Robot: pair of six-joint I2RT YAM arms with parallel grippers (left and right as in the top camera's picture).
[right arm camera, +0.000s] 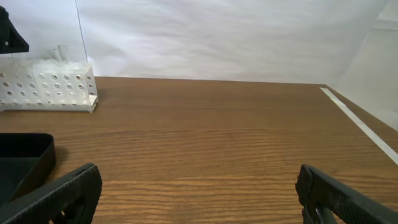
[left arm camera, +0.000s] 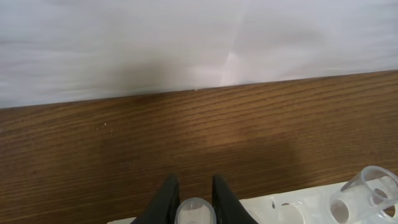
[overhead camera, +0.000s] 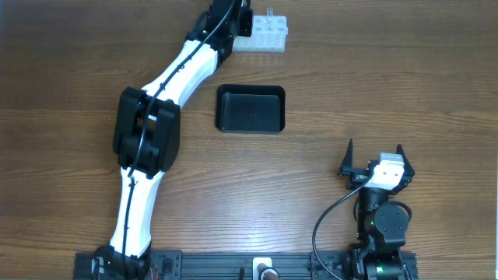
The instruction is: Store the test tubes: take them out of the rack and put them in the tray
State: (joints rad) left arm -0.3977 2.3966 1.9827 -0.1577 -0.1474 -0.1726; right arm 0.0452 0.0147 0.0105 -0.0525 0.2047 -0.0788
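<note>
Your left gripper (left arm camera: 194, 186) is down at the white perforated plastic rack (overhead camera: 264, 35), at the far side of the wooden table (overhead camera: 405, 78). Its two dark fingers (left arm camera: 166, 198) stand narrowly apart with the round rim of a clear plastic test tube (left arm camera: 195, 210) between them. They seem to press it on both sides, so read the gripper as clamped on that tube. The tube sits in its hole in the rack. A second clear tube (left arm camera: 372, 186) stands in the rack off to one side.

The step in hand is the pull: the grasp looks made, the lift not yet. The shallow black rectangular tray (overhead camera: 250, 109) lies just on the near side of the rack and holds no tube.

Next you need a straight upward draw until the tube's bottom clears the hole, then a short carry to the tray and a low release. Your right gripper (overhead camera: 374, 160) rests near its base, well apart from the rack, fingers spread wide and holding nothing.
</note>
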